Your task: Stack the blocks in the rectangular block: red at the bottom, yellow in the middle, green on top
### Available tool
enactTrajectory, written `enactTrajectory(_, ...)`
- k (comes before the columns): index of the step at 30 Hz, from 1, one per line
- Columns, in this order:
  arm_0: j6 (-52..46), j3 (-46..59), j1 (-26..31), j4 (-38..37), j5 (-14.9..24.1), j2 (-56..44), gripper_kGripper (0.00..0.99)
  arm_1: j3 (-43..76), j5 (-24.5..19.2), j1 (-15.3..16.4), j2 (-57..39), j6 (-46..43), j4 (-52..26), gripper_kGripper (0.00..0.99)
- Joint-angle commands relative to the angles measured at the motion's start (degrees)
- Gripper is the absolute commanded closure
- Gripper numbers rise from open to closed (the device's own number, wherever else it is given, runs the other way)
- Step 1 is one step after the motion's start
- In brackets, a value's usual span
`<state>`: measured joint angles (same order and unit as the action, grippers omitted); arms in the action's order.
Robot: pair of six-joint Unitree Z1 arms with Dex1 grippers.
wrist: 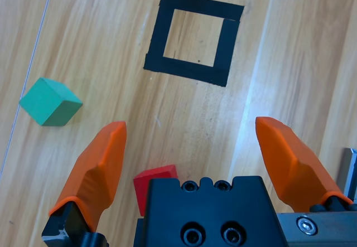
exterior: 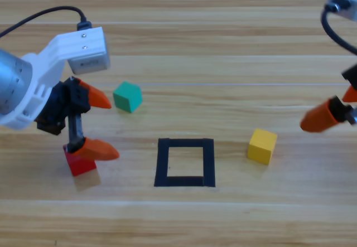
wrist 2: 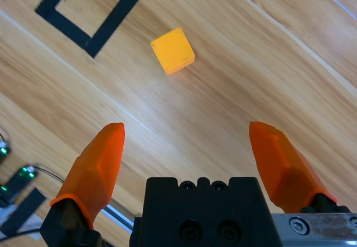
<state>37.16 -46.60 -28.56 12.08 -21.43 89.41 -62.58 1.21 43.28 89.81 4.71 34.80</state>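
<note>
Left end effector [exterior: 95,123] hangs spread wide over red [exterior: 80,163] near the desk's left edge – centre it between the jaws before closing; right end effector [wrist 2: 187,146] waits apart too

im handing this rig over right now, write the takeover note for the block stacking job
Left gripper: jaws open, over the red cube, which sits between them close to the gripper body in the left wrist view; not gripped.
Right gripper: open, waiting at the table's right edge.
Green cube lies on the wood up and left of the tape rectangle; yellow cube to its right. Nothing is inside the rectangle.
Done: nothing placed.
Left: red into the rectangle, yellow on it, green on top.
</note>
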Motion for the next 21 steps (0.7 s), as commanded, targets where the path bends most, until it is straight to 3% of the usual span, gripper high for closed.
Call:
enactTrajectory(1, -4.11, -3.41, 2.63, 4.44, 5.00, 0.41, 0.000, -4.66, -1.74, 0.84, 4.06, 6.89, 3.87, 0.000)
enactTrajectory(7, -17.12, -8.68, 4.30, 6.20, 10.10, 2.17, 0.002, -9.14, -2.35, 0.93, 8.10, 15.95, 5.28, 0.000)
enactTrajectory(10, -23.10, -12.37, 4.30, 9.19, 13.26, 3.05, 0.000, -9.76, -4.20, 0.93, 10.56, 28.34, 5.54, 0.000)
enactTrajectory(13, -29.78, -17.56, 4.30, 14.55, 15.98, 4.54, 0.000, -11.16, -4.55, 1.45, 13.99, 30.27, 5.54, 0.000)
enactTrajectory(18, -27.67, -24.15, 4.21, 23.25, 17.21, 5.86, 0.000, -13.62, -4.38, 1.63, 19.44, 33.88, 6.15, 0.000)
enactTrajectory(21, -22.22, -27.58, 4.65, 28.70, 15.90, 7.88, 0.000, -14.42, -4.11, 1.72, 20.32, 36.42, 6.15, 0.000)
